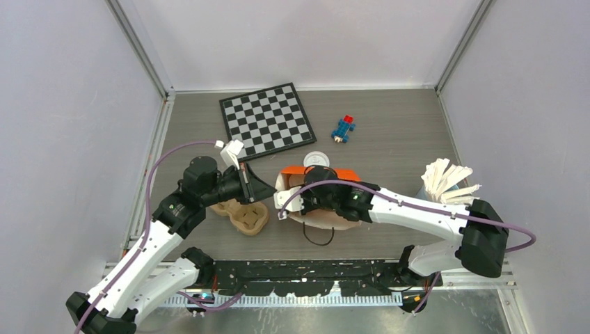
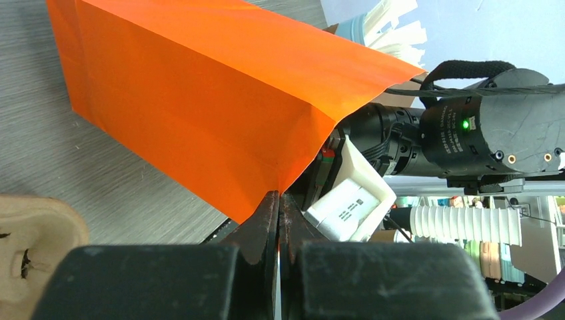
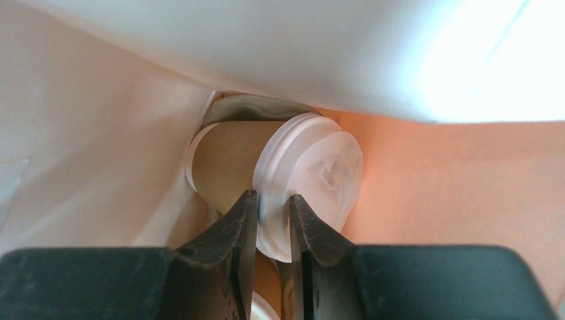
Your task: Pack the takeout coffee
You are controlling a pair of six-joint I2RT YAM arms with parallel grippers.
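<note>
left claw (image 2: 278, 203): pressed tight on the orange bag (image 2: 200, 100) edge
right claw (image 3: 273, 217): inside bag, pinching coffee cup (image 3: 226, 160) lid (image 3: 320, 170)

We see an orange paper bag (image 2: 200, 87), a brown kraft coffee cup (image 3: 230, 157) with a white lid (image 3: 320, 167), and a tan pulp tray (image 1: 250, 217). We also log a black-and-white checked chessboard (image 1: 264, 120), a blue-and-red toy (image 1: 343, 129) and a grey wood-grain surface (image 1: 396, 139).
</note>
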